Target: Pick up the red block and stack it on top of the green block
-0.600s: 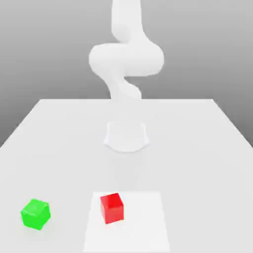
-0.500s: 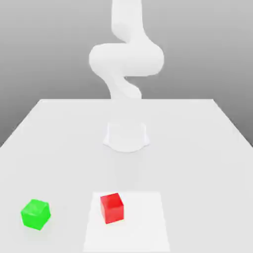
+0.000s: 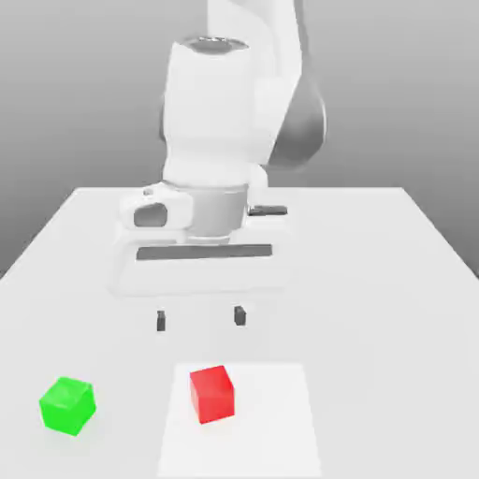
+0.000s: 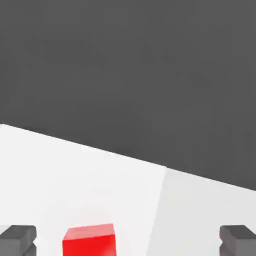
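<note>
The red block (image 3: 211, 393) is a small cube resting on a pale square patch (image 3: 271, 430) near the front of the table. The green block (image 3: 67, 405) sits apart from it, toward the exterior view's left. My gripper (image 3: 200, 318) hangs open above the table, just behind the red block, with nothing between its dark fingertips (image 3: 161, 321). In the hand view the red block (image 4: 90, 241) shows between the two fingertips (image 4: 17, 239), nearer to one of them.
The white table (image 3: 374, 271) stretches wide around both blocks. The arm's bulky white hand (image 3: 201, 215) stands over the middle of the table. A grey backdrop lies beyond the far edge.
The arm has swung forward and down: its hand and open fingers now hang over the table's middle, where only the arm's base and upper links showed before. Both blocks are unmoved.
</note>
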Motion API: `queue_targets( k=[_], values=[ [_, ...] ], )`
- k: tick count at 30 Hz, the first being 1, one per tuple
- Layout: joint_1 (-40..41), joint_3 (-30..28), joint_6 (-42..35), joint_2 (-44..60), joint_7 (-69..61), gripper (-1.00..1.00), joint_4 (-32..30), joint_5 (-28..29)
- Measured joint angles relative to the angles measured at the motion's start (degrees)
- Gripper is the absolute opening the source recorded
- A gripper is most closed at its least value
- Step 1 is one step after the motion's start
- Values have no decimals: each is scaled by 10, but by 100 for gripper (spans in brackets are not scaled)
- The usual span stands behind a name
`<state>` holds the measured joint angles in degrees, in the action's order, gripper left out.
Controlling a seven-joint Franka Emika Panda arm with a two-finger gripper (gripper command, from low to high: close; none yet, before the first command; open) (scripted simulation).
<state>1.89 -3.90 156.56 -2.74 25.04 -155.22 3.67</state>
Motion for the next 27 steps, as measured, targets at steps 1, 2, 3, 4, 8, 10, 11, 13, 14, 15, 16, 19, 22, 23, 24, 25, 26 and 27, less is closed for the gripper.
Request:
queue_targets(
  k=[1, 2, 3, 4, 8, 10, 11, 13, 14, 15, 16, 19, 22, 23, 24, 25, 26, 27],
  values=[
    [1, 2, 12, 20, -24, 0, -11, -18],
    [3, 5, 27, 40, -40, 0, -17, -31],
    [4, 7, 42, 60, -49, 0, -18, -40],
    [6, 10, 59, 80, -55, 0, -17, -46],
    [17, 23, 128, 162, -64, 0, -7, -57],
    [18, 25, 139, 174, -66, -100, -5, -58],
    [18, 25, 138, 174, -65, -100, -5, -58],
    [18, 25, 138, 174, -65, -100, -5, -57],
    [18, 25, 138, 174, -64, -100, -5, -57],
    [20, 26, 143, 180, -65, -100, -5, -57],
    [20, 26, 137, 172, -64, -100, -6, -56],
    [22, 27, 94, 122, -60, -100, -12, -50],
    [22, 25, 43, 62, -53, -100, -22, -41],
    [31, 20, 31, 54, -40, -100, -18, -41],
    [41, 15, 22, 50, -22, -100, -13, -42],
    [52, 10, 14, 50, -1, -100, -6, -43],
    [63, 4, 7, 50, 21, -100, 2, -45],
    [71, -4, 0, 52, 44, -100, 10, -47]
  ],
)
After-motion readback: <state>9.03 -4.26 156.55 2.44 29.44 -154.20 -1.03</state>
